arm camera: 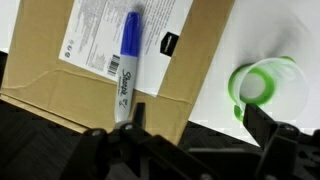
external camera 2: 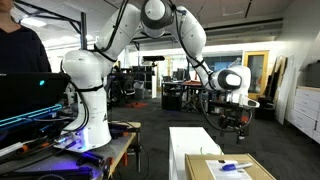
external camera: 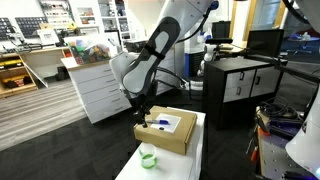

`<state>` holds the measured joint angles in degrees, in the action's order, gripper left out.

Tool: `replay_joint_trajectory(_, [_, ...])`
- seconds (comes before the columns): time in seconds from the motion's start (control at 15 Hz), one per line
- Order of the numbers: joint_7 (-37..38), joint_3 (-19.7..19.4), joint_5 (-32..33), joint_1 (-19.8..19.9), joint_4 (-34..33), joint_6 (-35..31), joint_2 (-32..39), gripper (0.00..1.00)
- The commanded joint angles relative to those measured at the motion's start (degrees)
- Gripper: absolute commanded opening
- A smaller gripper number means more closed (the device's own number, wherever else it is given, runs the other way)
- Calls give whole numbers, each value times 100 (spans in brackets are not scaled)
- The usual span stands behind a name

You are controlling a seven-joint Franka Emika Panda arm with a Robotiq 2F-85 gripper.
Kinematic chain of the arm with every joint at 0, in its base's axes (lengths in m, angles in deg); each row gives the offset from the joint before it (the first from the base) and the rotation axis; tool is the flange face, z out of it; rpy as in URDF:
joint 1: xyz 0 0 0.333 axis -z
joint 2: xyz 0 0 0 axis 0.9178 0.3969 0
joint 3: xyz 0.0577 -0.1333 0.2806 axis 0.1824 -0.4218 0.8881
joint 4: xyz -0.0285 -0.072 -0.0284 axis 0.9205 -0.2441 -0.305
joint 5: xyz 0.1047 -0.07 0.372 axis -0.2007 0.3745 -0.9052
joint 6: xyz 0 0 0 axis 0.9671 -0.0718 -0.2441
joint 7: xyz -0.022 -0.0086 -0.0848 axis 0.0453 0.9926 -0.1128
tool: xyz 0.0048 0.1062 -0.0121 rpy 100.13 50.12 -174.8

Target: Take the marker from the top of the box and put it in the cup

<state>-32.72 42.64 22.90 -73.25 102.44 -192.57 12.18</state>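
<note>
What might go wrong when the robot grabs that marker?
The marker lies loose on the box, so the open gripper might nudge it and roll it away. The cup is small, so the dropped marker might miss it or tip it over.

White table (external camera: 197, 140), lower centre of frame: tan box (external camera: 170, 133); green cup (external camera: 148, 158) below-left, near, not touching.

Blue cap, grey barrel on marker (arm camera: 126, 65); tan box (arm camera: 190, 75) with white printed label (arm camera: 100, 35); translucent green cup (arm camera: 238, 88); white tabletop (arm camera: 250, 30).
</note>
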Motion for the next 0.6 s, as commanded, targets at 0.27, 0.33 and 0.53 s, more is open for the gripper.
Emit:
replay_joint_trajectory(0.27, [170,-62,-76,307,1045,-1022,-427,100])
replay_joint_trajectory(0.33, [165,-63,-79,330,1116,-1222,-406,100])
replay_joint_trajectory(0.53, [183,-98,-51,325,1266,-1687,-350,100])
